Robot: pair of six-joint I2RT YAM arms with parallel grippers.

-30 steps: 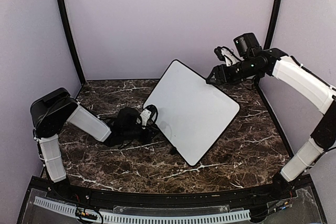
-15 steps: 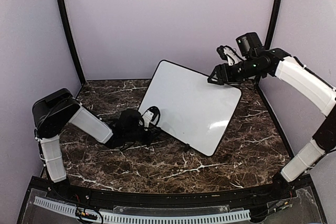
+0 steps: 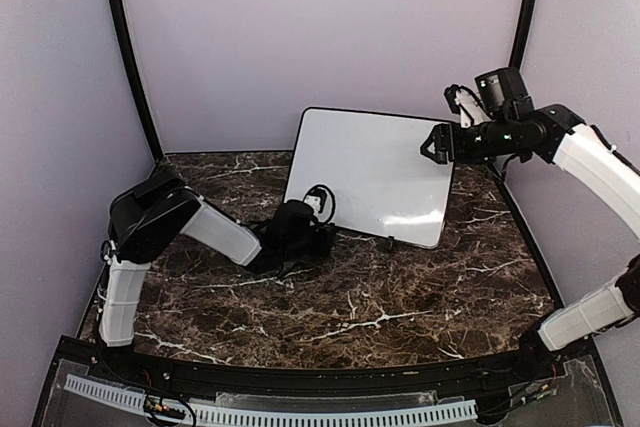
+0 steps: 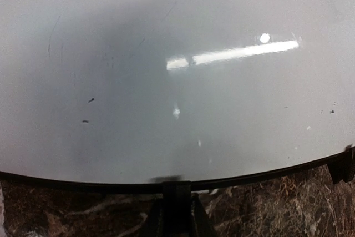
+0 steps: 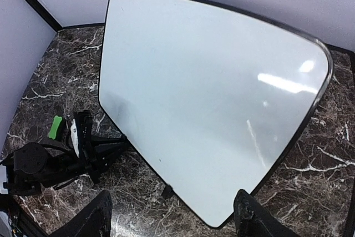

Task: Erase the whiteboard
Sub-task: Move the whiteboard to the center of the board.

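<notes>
The whiteboard (image 3: 370, 175) stands propped up toward the back of the table (image 3: 400, 297), its lower edge down on the dark brown, marble-patterned top with thin white veins and its face tilted toward the arms. It is a flat rectangle with rounded corners, a glossy white surface and a thin black frame. A bright streak of light reflects off it, and the left wrist view shows only a few tiny dark flecks on the sheen. A small black foot (image 3: 390, 242) juts from the board's lower edge near its right corner. At the lower left part of the board, the left gripper (image 3: 322, 219) reaches in low over the table – its dark fingers are drawn tight together and meet the black frame at the bottom rim, pinching that edge. The right gripper (image 3: 432, 144) hangs just beside the board's upper right corner, apart from it – its two black fingers (image 5: 249, 219) are spread wide, with nothing between them. Behind the board rise smooth, pale lilac walls (image 3: 320, 37).
</notes>
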